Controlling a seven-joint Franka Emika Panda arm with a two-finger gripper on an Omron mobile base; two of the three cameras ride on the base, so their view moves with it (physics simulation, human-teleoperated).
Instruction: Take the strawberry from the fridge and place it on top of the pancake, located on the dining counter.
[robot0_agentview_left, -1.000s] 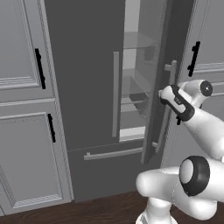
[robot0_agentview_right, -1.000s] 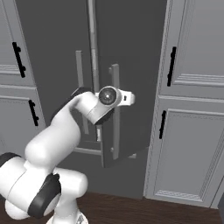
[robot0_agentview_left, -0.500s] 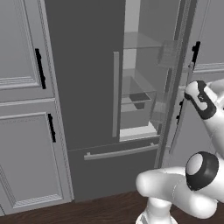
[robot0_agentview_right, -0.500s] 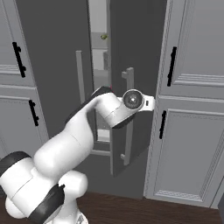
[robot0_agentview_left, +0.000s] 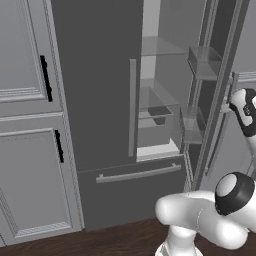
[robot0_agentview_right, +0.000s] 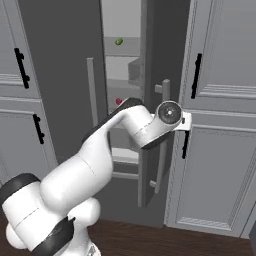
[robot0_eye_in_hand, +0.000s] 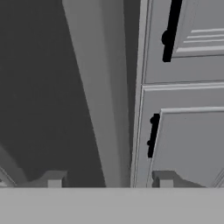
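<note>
Pincer (robot0_eye_in_hand: 109, 181) stands parted, holding nothing, tips straddling the silver bar handle (robot0_eye_in_hand: 98, 96) of the right fridge door (robot0_agentview_right: 150, 100); door swung partly open; strawberry (robot0_agentview_right: 119, 101) sits on an interior shelf behind the forearm, green fruit (robot0_agentview_right: 119, 42) on the shelf above; risk: door too narrow, elbow strikes it when reaching in.

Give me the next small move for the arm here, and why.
Probably back the gripper off the right door's bar handle and swing toward the opening. The fridge door stands well ajar, the fingertips sit apart with the handle between them, apparently released, and the strawberry sits on a shelf inside, below the green fruit.
</note>
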